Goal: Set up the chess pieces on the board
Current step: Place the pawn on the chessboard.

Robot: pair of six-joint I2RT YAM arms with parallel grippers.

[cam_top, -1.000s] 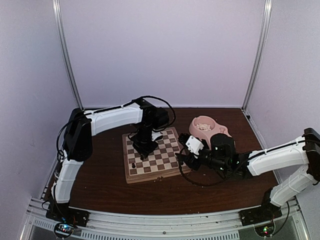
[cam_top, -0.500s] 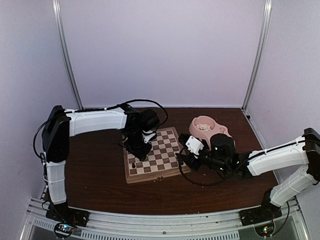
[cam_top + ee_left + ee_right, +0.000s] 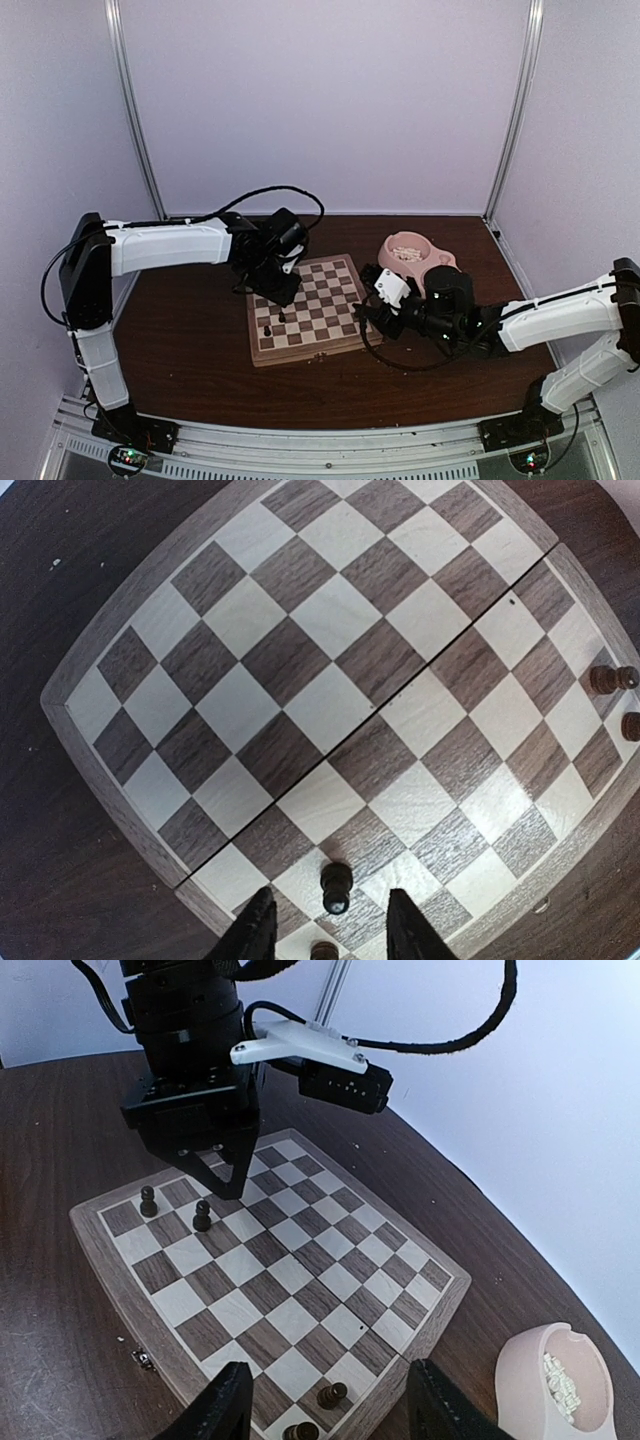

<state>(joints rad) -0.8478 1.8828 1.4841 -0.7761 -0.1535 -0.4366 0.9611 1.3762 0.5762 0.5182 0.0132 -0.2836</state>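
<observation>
The board lies in the middle of the table. In the top view two dark chess pieces stand near its left edge. My left gripper hovers open above that edge, holding nothing. In the left wrist view a dark piece stands on the board just ahead of my fingertips, and another piece sits lower between them. My right gripper is open and empty over the board's right edge. Two dark pieces stand there.
A pink double bowl holding cream-white pieces stands right of the board, close behind my right arm. A small metal clasp sits on the board's near edge. Dark wood tabletop surrounds the board.
My left gripper has opened wider and drawn back toward the board's far left, its arm swinging left. The right arm has barely moved.
</observation>
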